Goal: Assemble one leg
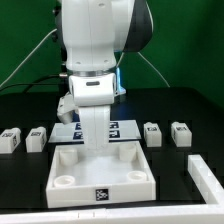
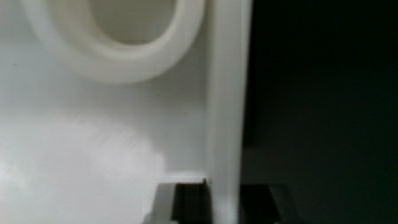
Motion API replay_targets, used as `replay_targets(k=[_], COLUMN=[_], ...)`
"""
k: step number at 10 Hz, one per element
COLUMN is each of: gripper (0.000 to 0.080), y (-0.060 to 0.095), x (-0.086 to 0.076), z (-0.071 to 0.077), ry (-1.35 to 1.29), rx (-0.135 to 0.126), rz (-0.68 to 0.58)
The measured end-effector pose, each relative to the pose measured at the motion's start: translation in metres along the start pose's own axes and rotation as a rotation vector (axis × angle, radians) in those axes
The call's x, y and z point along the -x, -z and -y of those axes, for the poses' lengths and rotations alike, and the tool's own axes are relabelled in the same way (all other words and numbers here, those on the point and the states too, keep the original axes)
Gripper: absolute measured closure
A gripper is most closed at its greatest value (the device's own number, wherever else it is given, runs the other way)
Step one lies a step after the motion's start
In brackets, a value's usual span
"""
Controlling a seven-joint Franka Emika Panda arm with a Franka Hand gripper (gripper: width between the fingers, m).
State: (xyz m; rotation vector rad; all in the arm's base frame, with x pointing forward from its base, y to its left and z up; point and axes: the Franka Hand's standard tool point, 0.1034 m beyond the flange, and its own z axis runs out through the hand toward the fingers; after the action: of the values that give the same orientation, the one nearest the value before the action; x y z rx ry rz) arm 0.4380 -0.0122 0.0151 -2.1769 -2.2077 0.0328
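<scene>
— Gripper (image 1: pixel 95 140) first: how does yours stand?

— It hangs straight down from my arm, low over the far edge of the white tabletop (image 1: pixel 100 170). From the exterior view I cannot tell whether its jaws are spread or closed, nor whether they have hold of anything.

— And the legs?

— All four lie on the black table (image 1: pixel 25 115), apart from the tabletop. On the exterior view's left are the outer left leg (image 1: pixel 10 138) and the inner left leg (image 1: pixel 37 137). On its right are the inner right leg (image 1: pixel 153 133) and the outer right leg (image 1: pixel 181 132). The marker board (image 1: pixel 125 128) lies just behind my gripper, and a white block (image 1: pixel 205 172) sits near the right border.

— What does your wrist view add?

— Only the tabletop, very close and blurred, with one round socket (image 2: pixel 116 35) and a straight edge against the dark table. A dark shape (image 2: pixel 205 205) sits by that edge, and I cannot tell what it is. No leg shows there.
</scene>
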Motion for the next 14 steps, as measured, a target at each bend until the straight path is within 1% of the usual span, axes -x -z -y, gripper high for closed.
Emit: replay_targets(k=[1,7,8,9,10,11,12,13,14], gripper=[0.0742,0.0742,0.0742,0.0742,0.0742,0.0742,0.0742,0.0742,0.0742], y=[0.0,0.0,0.0,0.0,0.001,0.003,0.006,0.005,0.005], x=[0.0,0.0,-0.002,-0.017,-0.035,-0.048,-0.062,-0.07,-0.072], z=[0.0,0.0,-0.002,-0.015,-0.031,-0.042,-0.055,-0.058,-0.059], ry=[0.0,0.0,-0.008,-0.028,-0.023,-0.024,-0.026,-0.013,-0.013], rx=[0.0,0.0,0.001,0.014,0.034,0.044,0.061,0.051,0.039], rz=[0.0,0.0,-0.001,-0.008,-0.019,-0.026,-0.034,-0.036,-0.036])
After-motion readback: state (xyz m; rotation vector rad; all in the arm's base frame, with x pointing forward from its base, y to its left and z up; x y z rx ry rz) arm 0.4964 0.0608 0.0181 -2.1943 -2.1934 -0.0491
